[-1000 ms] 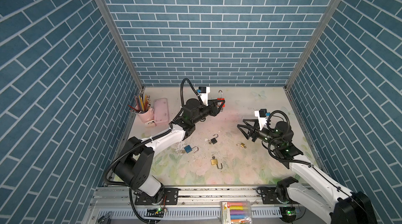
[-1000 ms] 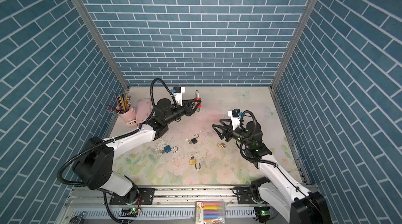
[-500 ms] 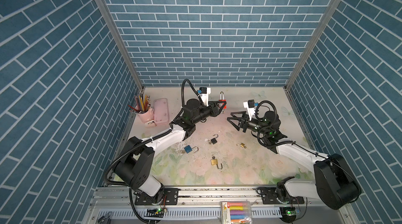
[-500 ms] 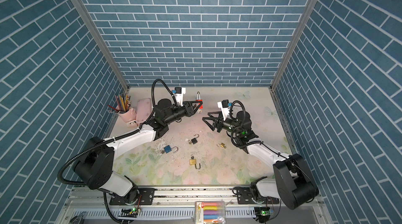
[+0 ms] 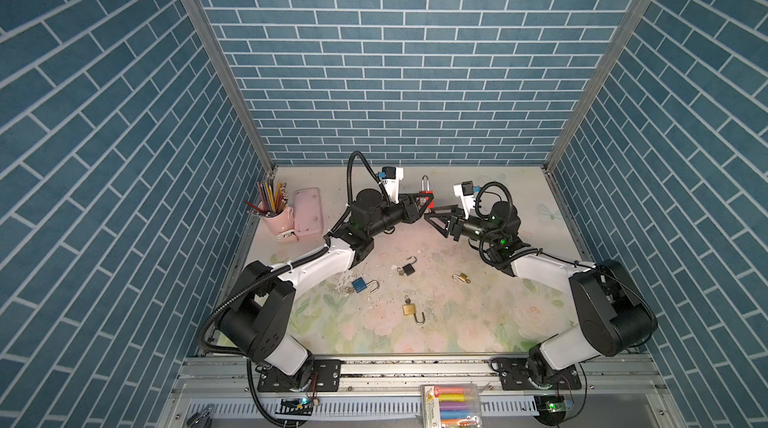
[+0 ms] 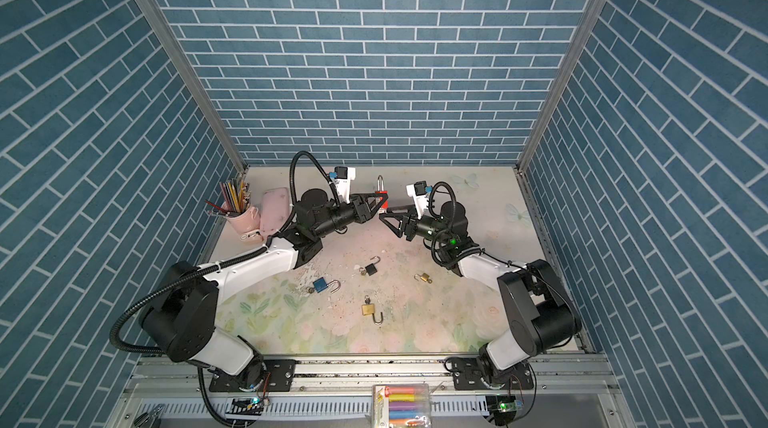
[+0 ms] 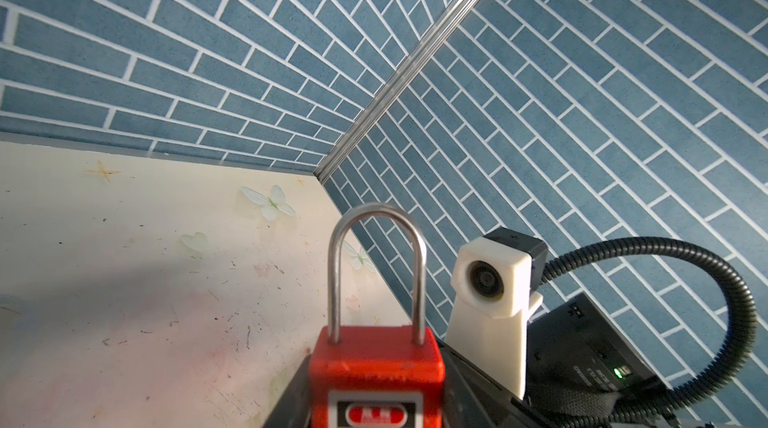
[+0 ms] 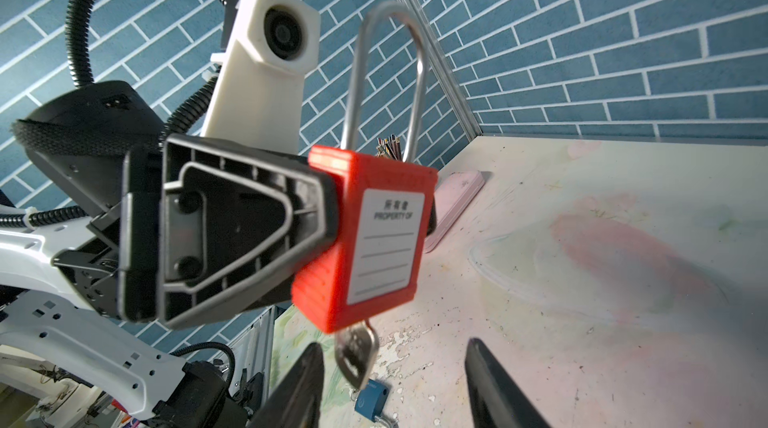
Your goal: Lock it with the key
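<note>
Left hand [image 5: 426, 205] clamps lock [image 8: 365, 234], shackle up; key [image 8: 356, 353] hangs from its base. Right hand [image 8: 392, 345] wide, straddling key off-centre. We centre, pinch square, then turn.

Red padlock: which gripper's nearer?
Left. The left gripper clamps the red padlock; the right gripper is just short, open, aimed at the key hanging under it.

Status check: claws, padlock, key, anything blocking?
Left claw shut on red padlock, shackle up. Right claw open, straddling the key hanging beneath it, no contact. Loose padlocks on the table, out of the way.
</note>
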Available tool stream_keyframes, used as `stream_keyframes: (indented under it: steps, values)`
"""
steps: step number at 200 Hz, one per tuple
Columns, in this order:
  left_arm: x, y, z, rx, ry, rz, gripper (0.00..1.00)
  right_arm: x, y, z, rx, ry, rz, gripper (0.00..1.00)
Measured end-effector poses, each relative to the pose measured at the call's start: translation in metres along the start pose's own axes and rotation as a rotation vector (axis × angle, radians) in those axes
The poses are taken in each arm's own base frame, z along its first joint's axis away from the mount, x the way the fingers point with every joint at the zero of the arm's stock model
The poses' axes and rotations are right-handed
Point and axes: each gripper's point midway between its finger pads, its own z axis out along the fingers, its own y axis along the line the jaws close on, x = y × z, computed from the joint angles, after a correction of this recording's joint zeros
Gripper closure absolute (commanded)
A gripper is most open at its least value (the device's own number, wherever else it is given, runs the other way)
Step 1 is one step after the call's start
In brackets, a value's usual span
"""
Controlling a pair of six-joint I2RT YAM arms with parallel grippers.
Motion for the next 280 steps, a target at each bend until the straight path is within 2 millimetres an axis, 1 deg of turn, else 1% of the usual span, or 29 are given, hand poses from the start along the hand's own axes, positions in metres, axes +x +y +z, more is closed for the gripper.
stream_keyframes:
  steps: [11,29,67,101,112,144,179,193,229,254,280]
  values:
    - [0.0,-0.001,0.0,0.004,-0.003,0.001,1.0,0.001,0.0,0.003,-0.008,0.004,0.005,0.53]
    - [0.001,0.001,0.002,0.003,-0.003,-0.001,1.0,0.002,0.0,0.007,-0.02,0.012,0.017,0.61]
    - [0.004,0.005,0.003,-0.004,0.004,-0.007,1.0,0.004,0.002,0.012,-0.039,0.022,0.022,0.77]
    - [0.004,0.006,0.003,-0.009,0.004,-0.014,1.0,0.002,0.005,0.015,-0.055,0.023,0.014,0.95]
    - [0.003,0.007,0.004,-0.016,0.0,-0.012,1.0,0.003,0.003,0.016,-0.044,0.027,0.031,1.0]
    - [0.0,0.016,0.007,-0.1,0.005,-0.01,1.0,0.003,-0.004,0.021,0.002,0.048,0.061,1.0]
    - [-0.006,0.035,0.01,-0.319,0.025,0.014,1.0,0.003,-0.021,0.029,0.12,0.062,0.036,1.0]
    - [-0.006,0.045,0.009,-0.399,0.035,0.015,1.0,0.006,-0.027,0.033,0.177,0.081,0.019,1.0]
    - [0.008,0.066,0.003,-0.553,0.087,-0.001,1.0,0.027,-0.038,0.037,0.284,0.135,-0.027,1.0]
    - [0.018,0.073,0.005,-0.598,0.13,-0.03,1.0,0.038,-0.045,0.033,0.323,0.135,-0.05,1.0]
    - [0.033,0.079,0.006,-0.617,0.181,-0.078,1.0,0.051,-0.05,0.026,0.34,0.14,-0.046,1.0]
